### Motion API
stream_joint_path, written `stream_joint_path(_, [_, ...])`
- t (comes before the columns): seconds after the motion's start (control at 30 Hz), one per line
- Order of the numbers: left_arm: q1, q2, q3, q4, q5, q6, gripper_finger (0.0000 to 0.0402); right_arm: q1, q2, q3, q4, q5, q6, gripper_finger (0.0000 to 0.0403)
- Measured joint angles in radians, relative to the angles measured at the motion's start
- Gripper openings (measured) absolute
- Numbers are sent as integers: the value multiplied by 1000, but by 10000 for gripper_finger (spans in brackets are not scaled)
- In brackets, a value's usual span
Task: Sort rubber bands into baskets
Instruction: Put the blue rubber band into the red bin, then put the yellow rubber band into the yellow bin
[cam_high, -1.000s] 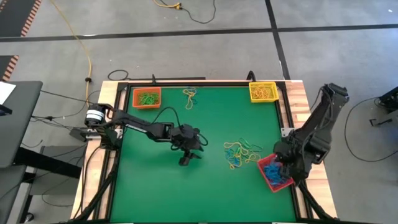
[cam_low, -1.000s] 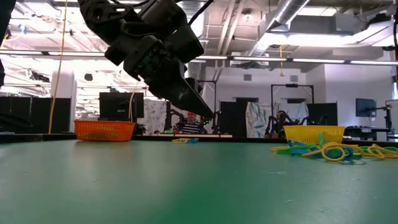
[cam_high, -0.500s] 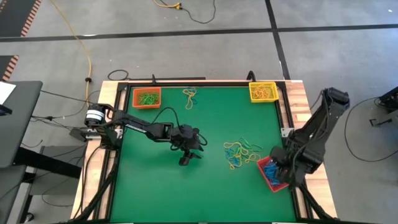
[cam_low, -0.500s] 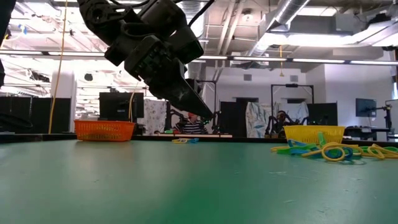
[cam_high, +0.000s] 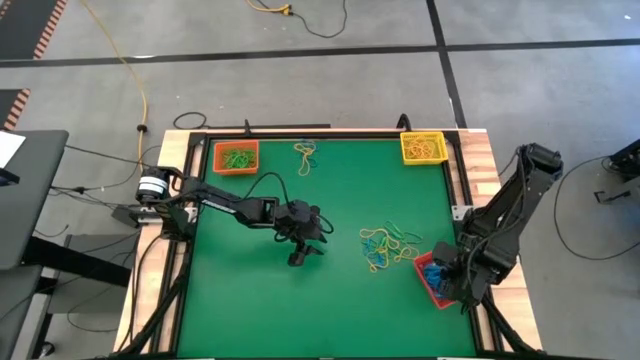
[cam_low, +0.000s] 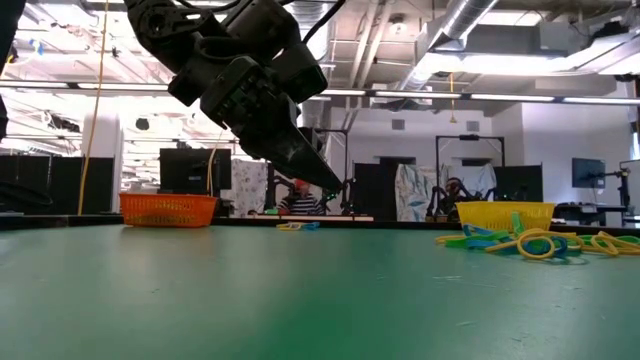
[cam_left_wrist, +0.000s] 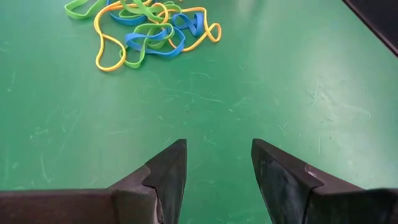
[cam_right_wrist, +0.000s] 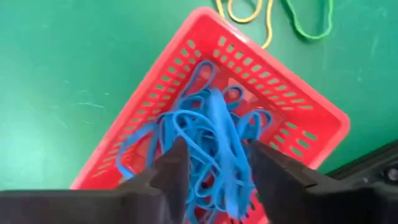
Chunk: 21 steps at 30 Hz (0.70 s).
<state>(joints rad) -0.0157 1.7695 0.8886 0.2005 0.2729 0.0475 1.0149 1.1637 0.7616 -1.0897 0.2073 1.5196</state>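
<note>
1. Since the earlier high picture, the right gripper (cam_high: 452, 283) has slid a little along the red basket (cam_high: 430, 270), toward the near edge of the table, and its fingers have come apart.
2. The right gripper now hangs right over the red basket. Its 2 dark fingers (cam_right_wrist: 171, 168) stand apart, with a bunch of blue rubber bands (cam_right_wrist: 208, 140) showing between them. The blue bands lie inside the red basket. I cannot tell if the fingers touch them.
3. The left gripper (cam_high: 298, 250) has not moved. It hangs low over the green table (cam_high: 330, 310), well to the left of the red basket. Its 2 fingers (cam_left_wrist: 168, 171) stand apart and hold nothing.
4. A loose pile of rubber bands (cam_high: 385, 245) in yellow, blue and green lies on the table just beside the red basket, between it and the left gripper.
5. The orange basket (cam_high: 236, 157) sits at the far left corner, well apart from the red basket. It has green bands in it.
6. The yellow basket (cam_high: 423, 147) sits at the far right corner, straight back from the red basket. It has yellow bands in it.
7. A small bunch of bands (cam_high: 305, 153) lies near the orange basket, by the far edge.
</note>
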Motion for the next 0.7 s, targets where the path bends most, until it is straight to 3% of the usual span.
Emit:
stream_joint_path(0.17, [0,0,0,0,0,0,169,0,0,1,9,0,2,237])
stream_joint_path(0.33, [0,0,0,0,0,0,169,0,0,46,-60,37,1,254])
stream_joint_path(0.53, [21,-3,0,3,-68,-5,169,-2,0,124,-134,232,-19,255])
stream_joint_path(0.7, [68,-25,0,20,-78,-20,169,-30,-1,146,-63,433,-122,255])
